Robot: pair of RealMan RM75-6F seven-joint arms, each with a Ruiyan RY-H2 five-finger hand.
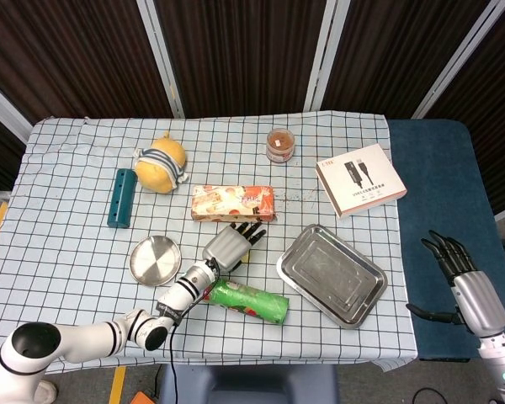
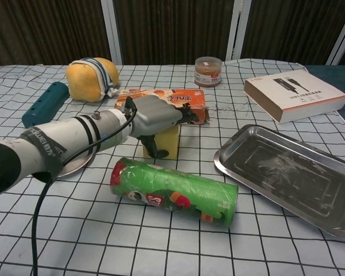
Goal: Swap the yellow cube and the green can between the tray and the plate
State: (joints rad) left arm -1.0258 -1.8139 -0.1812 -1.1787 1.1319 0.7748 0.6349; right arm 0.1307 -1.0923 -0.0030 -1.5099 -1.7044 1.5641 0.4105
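The yellow cube (image 2: 168, 141) stands on the tablecloth between the plate and the tray, just in front of the snack box. My left hand (image 2: 156, 115) (image 1: 230, 245) lies over its top, thumb down on the near face and fingers curled over the far side, so it grips the cube. The head view hides most of the cube under the hand. The green can (image 2: 173, 191) (image 1: 250, 302) lies on its side on the cloth, close in front of the cube. Both the steel tray (image 1: 350, 296) (image 2: 293, 172) and the small round plate (image 1: 155, 260) hold nothing. My right hand (image 1: 465, 279) hangs open beyond the table's right edge.
An orange snack box (image 1: 234, 203) lies right behind the cube. Further back are a yellow striped pouch (image 1: 162, 164), a teal case (image 1: 120, 197), a small jar (image 1: 279, 144) and a white cable box (image 1: 359, 178).
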